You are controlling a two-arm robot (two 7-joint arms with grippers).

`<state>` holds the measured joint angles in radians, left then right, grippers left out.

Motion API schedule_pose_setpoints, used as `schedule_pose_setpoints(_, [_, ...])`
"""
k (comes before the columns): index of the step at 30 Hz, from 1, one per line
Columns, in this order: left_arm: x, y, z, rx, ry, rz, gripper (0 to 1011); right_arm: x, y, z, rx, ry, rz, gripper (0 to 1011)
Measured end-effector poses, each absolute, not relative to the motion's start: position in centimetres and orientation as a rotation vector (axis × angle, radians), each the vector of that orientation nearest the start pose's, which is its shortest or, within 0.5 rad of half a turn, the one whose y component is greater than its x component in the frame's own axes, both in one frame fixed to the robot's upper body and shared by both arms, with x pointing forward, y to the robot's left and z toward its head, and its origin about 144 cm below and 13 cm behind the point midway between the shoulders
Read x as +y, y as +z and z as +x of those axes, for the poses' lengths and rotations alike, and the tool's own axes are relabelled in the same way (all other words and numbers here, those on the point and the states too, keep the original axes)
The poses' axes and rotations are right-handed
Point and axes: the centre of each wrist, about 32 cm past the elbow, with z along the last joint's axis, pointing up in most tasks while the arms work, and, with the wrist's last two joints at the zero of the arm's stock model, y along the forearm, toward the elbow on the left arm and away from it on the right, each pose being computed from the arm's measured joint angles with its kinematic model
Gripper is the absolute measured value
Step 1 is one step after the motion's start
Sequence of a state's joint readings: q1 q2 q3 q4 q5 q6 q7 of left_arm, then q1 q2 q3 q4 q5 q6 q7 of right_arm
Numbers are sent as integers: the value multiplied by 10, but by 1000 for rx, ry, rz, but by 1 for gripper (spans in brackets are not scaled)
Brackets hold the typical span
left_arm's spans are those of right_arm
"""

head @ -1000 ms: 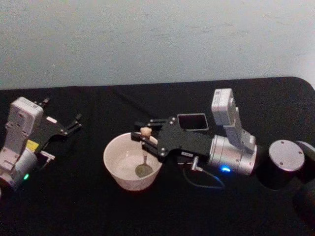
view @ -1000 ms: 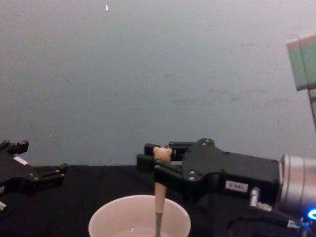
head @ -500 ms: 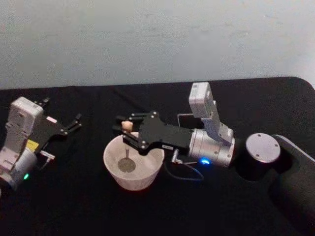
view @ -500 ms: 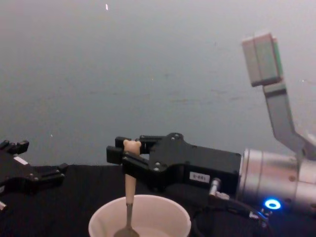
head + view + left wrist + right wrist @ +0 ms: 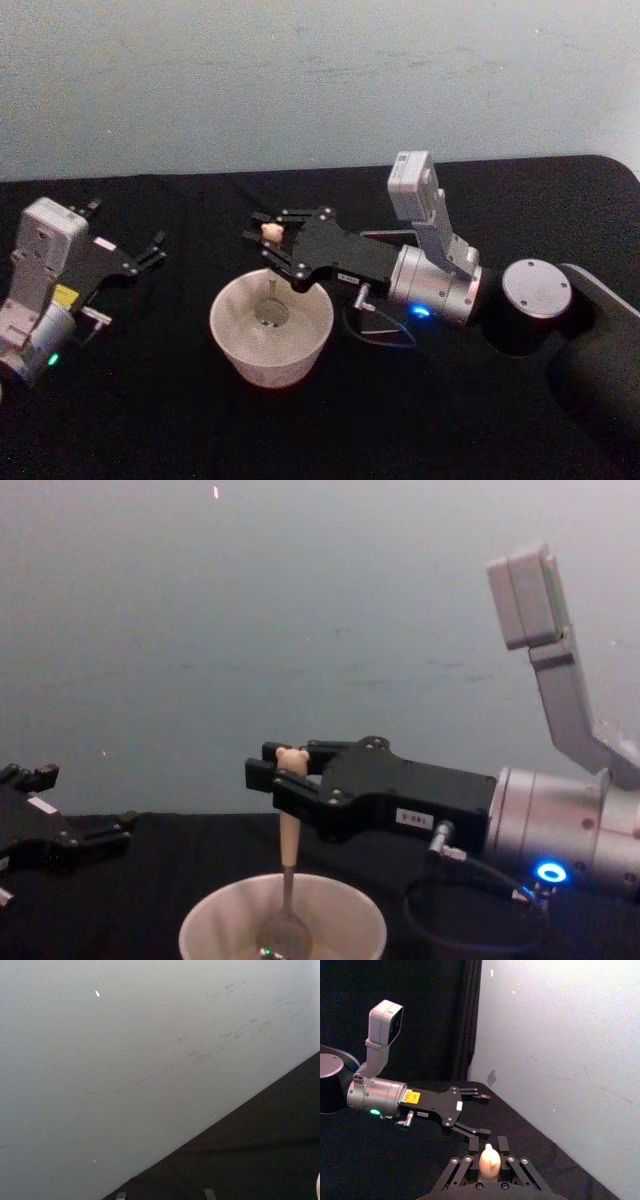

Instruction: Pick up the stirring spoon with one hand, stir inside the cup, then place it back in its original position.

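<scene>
The cream-white cup stands on the black table, left of centre. The stirring spoon stands upright in it, its metal bowl low inside the cup. My right gripper is shut on the beige handle just under the bear head, above the cup's far side. The right wrist view shows the bear head clamped between the fingers. A thin edge of the dark grey holder peeks out behind the right arm. My left gripper rests open at the far left, apart from the cup.
The black tablecloth covers the table up to a pale wall close behind. The right arm's round dark joint sits at the right. The left gripper shows farther off, fingers spread.
My right gripper swept the spoon from the cup's right side across to the left, then toward the far side. The left arm has not moved.
</scene>
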<state>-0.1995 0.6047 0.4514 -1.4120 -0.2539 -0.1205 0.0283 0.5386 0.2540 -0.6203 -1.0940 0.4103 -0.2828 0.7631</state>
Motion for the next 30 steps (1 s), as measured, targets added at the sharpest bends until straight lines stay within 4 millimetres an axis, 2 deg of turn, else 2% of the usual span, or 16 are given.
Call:
schedule_pose_setpoints(18, [310, 1140, 489, -285, 1248, 304, 1001, -195, 1160, 569, -184, -434, 6, 215])
schedule_pose_setpoints(30, [310, 1140, 489, -285, 1248, 305, 1001, -204, 1162, 549, -170, -366, 2, 215])
